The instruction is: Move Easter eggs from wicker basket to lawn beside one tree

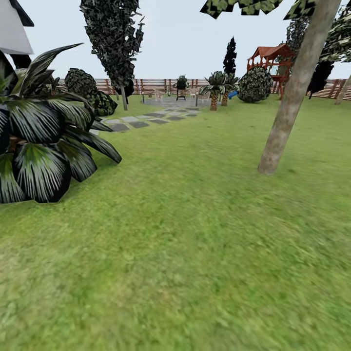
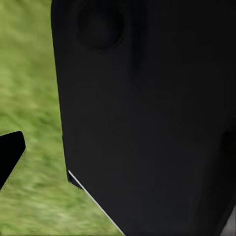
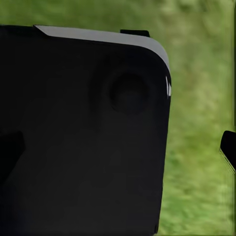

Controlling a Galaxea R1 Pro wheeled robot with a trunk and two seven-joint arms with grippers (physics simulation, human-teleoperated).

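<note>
A home garden: mottled lawn (image 1: pixel 195 234) underfoot, a pale-trunked tree (image 1: pixel 292 97) at 1 o'clock, stepping stones (image 1: pixel 141 121) toward a patio (image 1: pixel 175 102) at 12, a wooden fence (image 1: pixel 156 86) and red playhouse (image 1: pixel 269 61) beyond.

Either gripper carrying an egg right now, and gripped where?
Cannot be told. Both wrist views are mostly blocked by a dark body of the robot, with lawn behind it. No egg shows, and the jaws cannot be read.

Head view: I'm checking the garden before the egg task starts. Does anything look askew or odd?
The pale tree trunk on the right leans instead of standing upright, its base on the lawn. The large dark-leaved plant at left looks normal. Nothing appears spilled or damaged.
</note>
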